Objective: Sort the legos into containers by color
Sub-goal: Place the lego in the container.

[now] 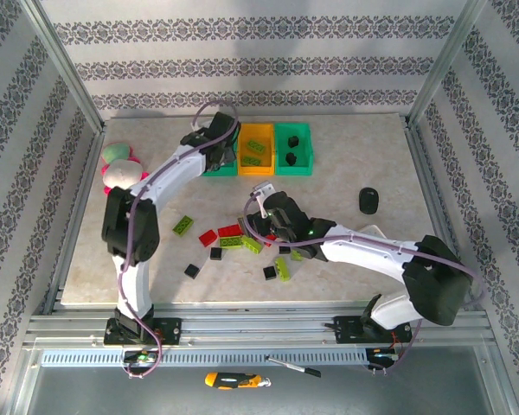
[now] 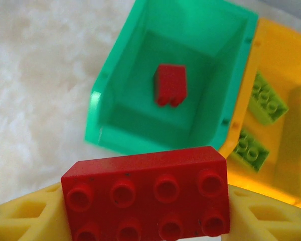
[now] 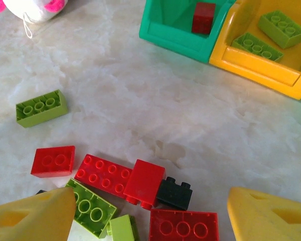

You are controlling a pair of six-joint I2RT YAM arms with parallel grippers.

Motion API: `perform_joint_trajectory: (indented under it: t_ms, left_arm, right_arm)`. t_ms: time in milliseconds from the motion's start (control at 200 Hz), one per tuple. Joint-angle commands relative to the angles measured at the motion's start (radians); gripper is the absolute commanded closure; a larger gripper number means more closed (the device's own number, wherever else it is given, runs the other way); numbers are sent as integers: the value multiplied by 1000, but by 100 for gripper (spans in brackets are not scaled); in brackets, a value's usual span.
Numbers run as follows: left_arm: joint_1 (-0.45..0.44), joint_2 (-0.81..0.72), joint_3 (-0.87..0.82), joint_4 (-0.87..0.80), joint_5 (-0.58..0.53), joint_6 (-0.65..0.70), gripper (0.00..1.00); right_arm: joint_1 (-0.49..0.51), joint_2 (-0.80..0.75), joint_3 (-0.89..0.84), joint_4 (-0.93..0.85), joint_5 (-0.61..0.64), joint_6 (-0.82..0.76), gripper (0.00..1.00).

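Over the left green bin (image 2: 121, 80), left gripper (image 2: 145, 201) grasps a red brick (image 2: 145, 193).
Next: drop it in; right gripper (image 3: 150, 217) hangs open above loose bricks (image 3: 103, 174).

Red, lime and black legos (image 3: 103, 174), green and orange containers (image 3: 261, 68), marbled beige table (image 1: 355, 156), floral-striped grey walls (image 1: 259, 35).

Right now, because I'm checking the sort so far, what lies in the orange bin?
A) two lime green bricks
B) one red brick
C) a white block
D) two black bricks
A: the right wrist view shows two lime green bricks lying in the orange bin, while the single red brick sits in the green bin beside it.
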Motion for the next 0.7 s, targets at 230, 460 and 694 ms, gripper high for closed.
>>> perform_joint_trajectory:
  t_ms: [230,460,694]
  left_arm:
    - [64,352,502,-252,5,103,39]
    - [81,435,581,-262,53,103,38]
    - [85,422,606,-277,70,99,16]
  right_arm:
    - [-16,-76,-51,-2,32,16,21]
    - [-20,-113,-85,-5,51,23,21]
    - [-33,-127,-84,-2,40,25,21]
